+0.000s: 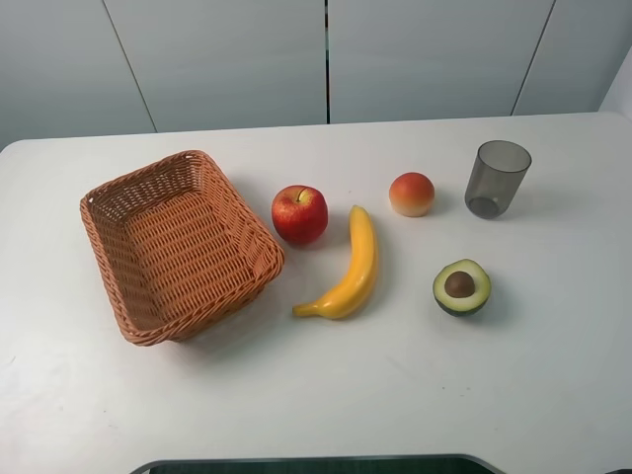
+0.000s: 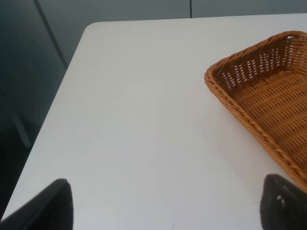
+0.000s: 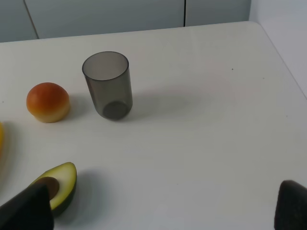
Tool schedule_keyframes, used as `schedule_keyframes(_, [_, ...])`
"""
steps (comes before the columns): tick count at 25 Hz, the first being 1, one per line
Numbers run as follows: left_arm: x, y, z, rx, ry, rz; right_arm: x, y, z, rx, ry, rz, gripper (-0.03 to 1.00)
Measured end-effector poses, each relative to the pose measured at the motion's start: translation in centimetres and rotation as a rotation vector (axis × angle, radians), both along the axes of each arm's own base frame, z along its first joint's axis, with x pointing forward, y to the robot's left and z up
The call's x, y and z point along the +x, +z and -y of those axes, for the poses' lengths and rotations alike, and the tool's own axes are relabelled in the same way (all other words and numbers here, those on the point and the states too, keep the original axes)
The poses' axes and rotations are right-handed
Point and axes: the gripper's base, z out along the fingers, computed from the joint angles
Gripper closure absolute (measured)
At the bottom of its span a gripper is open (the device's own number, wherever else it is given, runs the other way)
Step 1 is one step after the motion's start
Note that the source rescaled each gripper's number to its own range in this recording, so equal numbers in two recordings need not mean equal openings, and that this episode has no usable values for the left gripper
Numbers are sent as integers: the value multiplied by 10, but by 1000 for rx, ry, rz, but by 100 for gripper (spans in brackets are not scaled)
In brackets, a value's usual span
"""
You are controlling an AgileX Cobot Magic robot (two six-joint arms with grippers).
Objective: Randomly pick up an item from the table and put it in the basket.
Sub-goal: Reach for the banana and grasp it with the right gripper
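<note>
The long yellow banana [image 1: 348,267] lies on the white table [image 1: 395,395], just right of the orange-brown wicker basket [image 1: 178,247]. The basket looks empty. Neither arm shows in the exterior high view. In the left wrist view, my left gripper [image 2: 168,206] is open and empty, its dark fingertips [image 2: 57,206] wide apart above bare table next to the basket's corner [image 2: 268,100]. In the right wrist view, my right gripper [image 3: 160,211] is open and empty, and only a yellow sliver of the banana [image 3: 1,139] shows at the edge.
A red apple [image 1: 299,213] sits between the basket and the banana. An orange-red round fruit [image 1: 412,194], a grey translucent cup [image 1: 497,179] and a halved avocado [image 1: 461,286] stand to the right. The right wrist view shows the cup [image 3: 107,85], the fruit [image 3: 48,102] and the avocado [image 3: 60,184].
</note>
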Motion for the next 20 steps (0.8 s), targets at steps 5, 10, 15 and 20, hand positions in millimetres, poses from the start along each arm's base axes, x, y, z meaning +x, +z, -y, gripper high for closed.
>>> schedule_keyframes(5, [0,0,0,0,0,0,0,0,0,0,0,0,-3])
schedule_keyframes(10, [0,0,0,0,0,0,0,0,0,0,0,0,-3])
schedule_keyframes(15, [0,0,0,0,0,0,0,0,0,0,0,0,-3])
schedule_keyframes(20, [0,0,0,0,0,0,0,0,0,0,0,0,-3])
